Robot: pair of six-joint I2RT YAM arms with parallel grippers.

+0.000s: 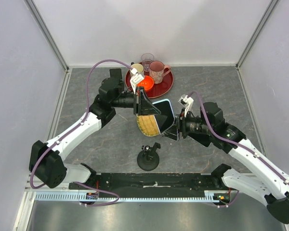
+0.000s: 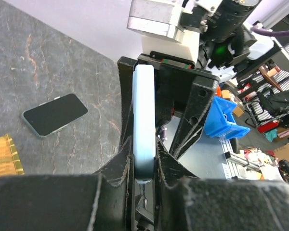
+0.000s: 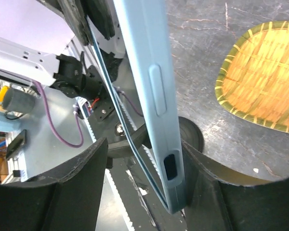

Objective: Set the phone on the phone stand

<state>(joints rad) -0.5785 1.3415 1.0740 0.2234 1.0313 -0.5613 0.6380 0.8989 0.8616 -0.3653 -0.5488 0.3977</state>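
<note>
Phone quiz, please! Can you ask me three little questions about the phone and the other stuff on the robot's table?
1. True or false: the phone already sits on the stand.
2. What lies on the table under the lifted phone? A: a book. B: a woven plate. C: a shoe.
3. Fill in: the cups stand on a ____ tray.
Key: 1 false; 2 B; 3 red.

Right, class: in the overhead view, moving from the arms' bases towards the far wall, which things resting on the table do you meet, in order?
black phone stand → woven bamboo tray → red tray carrying cups
</note>
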